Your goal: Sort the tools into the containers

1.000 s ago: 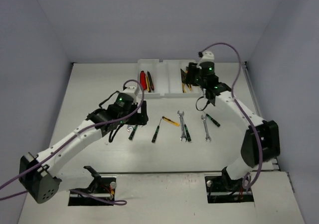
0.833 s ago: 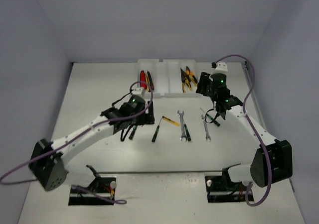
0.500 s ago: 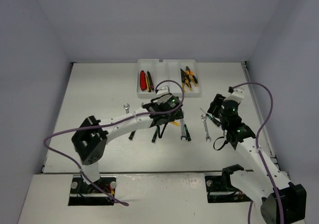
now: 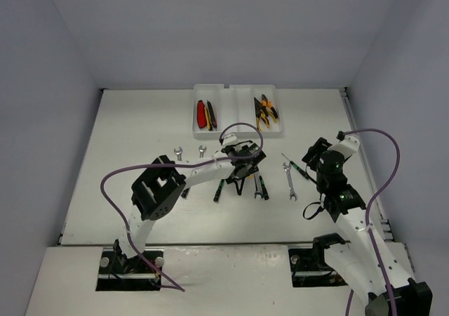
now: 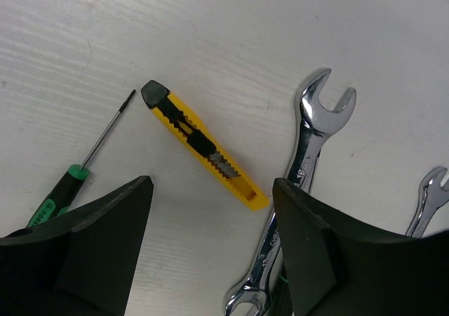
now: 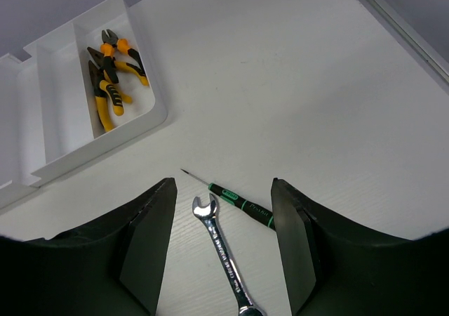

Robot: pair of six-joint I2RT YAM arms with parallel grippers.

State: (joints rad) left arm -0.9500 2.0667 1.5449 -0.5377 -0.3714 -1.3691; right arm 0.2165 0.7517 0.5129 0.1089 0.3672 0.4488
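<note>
My left gripper (image 4: 242, 170) is open and empty, low over the table. In the left wrist view (image 5: 210, 189) its jaws straddle a yellow utility knife (image 5: 203, 144), with a green-black screwdriver (image 5: 66, 189) to the left and a silver wrench (image 5: 303, 165) to the right. My right gripper (image 4: 313, 154) is open and empty. In the right wrist view (image 6: 222, 189) it hangs above a small wrench (image 6: 224, 249) and a screwdriver (image 6: 242, 203). The white tray (image 4: 235, 133) holds red cutters (image 4: 201, 114) and orange-yellow pliers (image 4: 265, 111).
Two small wrenches (image 4: 178, 152) (image 4: 202, 150) lie left of my left gripper. Screwdrivers (image 4: 219, 188) (image 4: 186, 189) lie nearer the front. A wrench (image 4: 289, 180) and a screwdriver (image 4: 300, 170) lie by my right gripper. The tray's wall (image 6: 147, 70) and the pliers (image 6: 109, 77) show far left in the right wrist view.
My left arm swung right from the left side to over the yellow knife. My right arm drew back from the tray to the near right, empty, and the pliers now show in the tray's right slot.
</note>
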